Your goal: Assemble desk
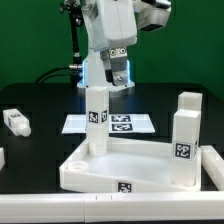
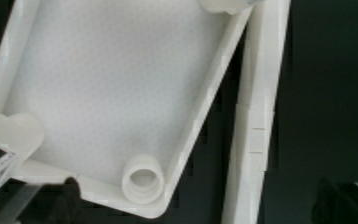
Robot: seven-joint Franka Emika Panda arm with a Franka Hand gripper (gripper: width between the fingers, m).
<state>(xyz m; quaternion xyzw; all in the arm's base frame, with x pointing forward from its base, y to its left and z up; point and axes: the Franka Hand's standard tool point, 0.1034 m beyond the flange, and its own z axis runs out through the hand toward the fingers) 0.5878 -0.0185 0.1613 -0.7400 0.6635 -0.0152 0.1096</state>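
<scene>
Pincer (image 1: 119,78), jaws spread wide and empty above the desk top (image 1: 110,172), should probably move left to the leg lying on the table, to grip it.

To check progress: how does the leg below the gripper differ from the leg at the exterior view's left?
The leg below the gripper stands upright; the left leg lies on its side. The first is at the top's back corner; the second is on the table, apart from the top. Both are white and tagged.
</scene>
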